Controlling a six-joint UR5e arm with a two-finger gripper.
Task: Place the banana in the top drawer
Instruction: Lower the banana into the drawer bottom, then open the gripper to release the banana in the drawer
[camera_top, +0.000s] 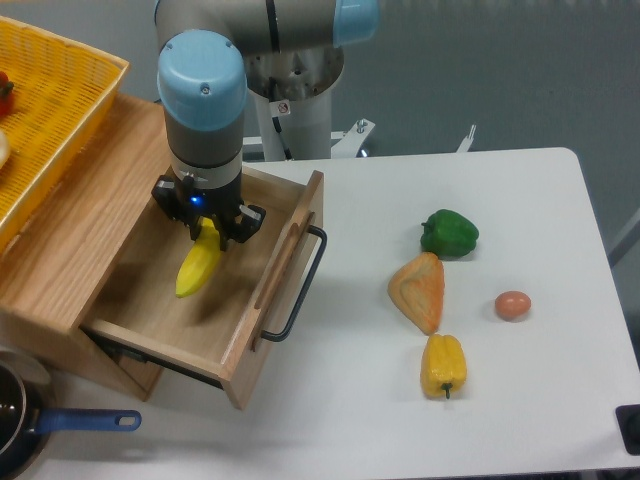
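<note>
The black two-finger gripper (207, 232) is seen pointed straight down over the open drawer, its fingers clamped on the upper end of the long, curved, plain-yellow banana (197, 266). The banana hangs tilted, its lower tip down and to the left, inside the outline of the shallow light-wood top drawer (205, 335); whether it touches the drawer floor cannot be told. The drawer is pulled out of the wooden cabinet (60, 255), and a black metal bar handle (303, 288) is carried on its front. A yellow mesh basket (45, 110) rests on the cabinet top at the left.

The cabinet stands on a white table (520, 400). To the right, well apart from the drawer, a green bell pepper (449, 233) lies near an orange wedge-shaped piece (421, 290), with a short, lumpy yellow bell pepper (444, 366) below it and a small brown egg (512, 305) to the right. A dark pan with a blue handle (85, 421) is seen at the lower left corner. Behind the table, a grey-blue wall (520, 70) fills the background.
</note>
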